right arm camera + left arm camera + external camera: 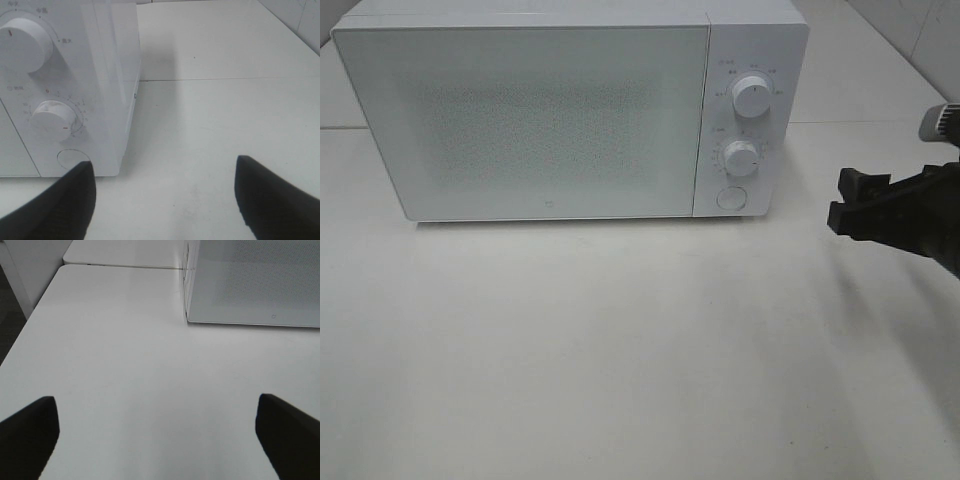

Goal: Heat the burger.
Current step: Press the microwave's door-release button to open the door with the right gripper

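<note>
At the right of the closed microwave (520, 120), the right gripper (837, 198) hangs released and empty, level with the dials, seemingly placed to work them. The left gripper (157, 440) gapes empty above the table (620, 350). No burger shows; it may sit behind the door.

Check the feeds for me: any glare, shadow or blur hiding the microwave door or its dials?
Exterior high: even light, no glare; the microwave door is a pale speckled panel, nothing visible behind it. Left wrist: the left gripper shows only dark, soft-edged fingers over a bright table. Right wrist: upper dial washed out, lower dial sharper; soft shadow on the table beside the microwave.
</note>
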You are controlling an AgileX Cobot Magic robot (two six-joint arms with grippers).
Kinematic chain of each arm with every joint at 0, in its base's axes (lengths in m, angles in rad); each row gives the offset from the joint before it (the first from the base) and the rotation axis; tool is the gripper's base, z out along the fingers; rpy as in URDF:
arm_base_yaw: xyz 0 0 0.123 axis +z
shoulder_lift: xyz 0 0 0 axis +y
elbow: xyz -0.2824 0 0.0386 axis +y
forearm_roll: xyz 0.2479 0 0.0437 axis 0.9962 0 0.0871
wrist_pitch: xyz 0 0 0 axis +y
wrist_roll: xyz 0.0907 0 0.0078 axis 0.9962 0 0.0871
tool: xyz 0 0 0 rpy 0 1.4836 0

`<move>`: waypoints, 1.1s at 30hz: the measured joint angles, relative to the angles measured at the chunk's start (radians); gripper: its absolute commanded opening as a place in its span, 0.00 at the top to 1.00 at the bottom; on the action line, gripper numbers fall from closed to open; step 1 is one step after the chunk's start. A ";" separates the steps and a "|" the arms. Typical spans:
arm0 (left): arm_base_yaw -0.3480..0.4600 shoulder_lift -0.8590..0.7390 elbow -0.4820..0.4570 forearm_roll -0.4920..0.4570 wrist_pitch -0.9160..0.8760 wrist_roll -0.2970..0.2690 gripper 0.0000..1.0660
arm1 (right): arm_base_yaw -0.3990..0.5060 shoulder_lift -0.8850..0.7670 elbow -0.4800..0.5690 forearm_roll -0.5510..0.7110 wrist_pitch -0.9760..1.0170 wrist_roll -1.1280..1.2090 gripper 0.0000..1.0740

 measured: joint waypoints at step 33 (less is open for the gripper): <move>0.000 0.000 0.000 0.000 0.000 0.000 0.06 | 0.483 0.219 -0.110 0.475 -0.156 0.070 0.31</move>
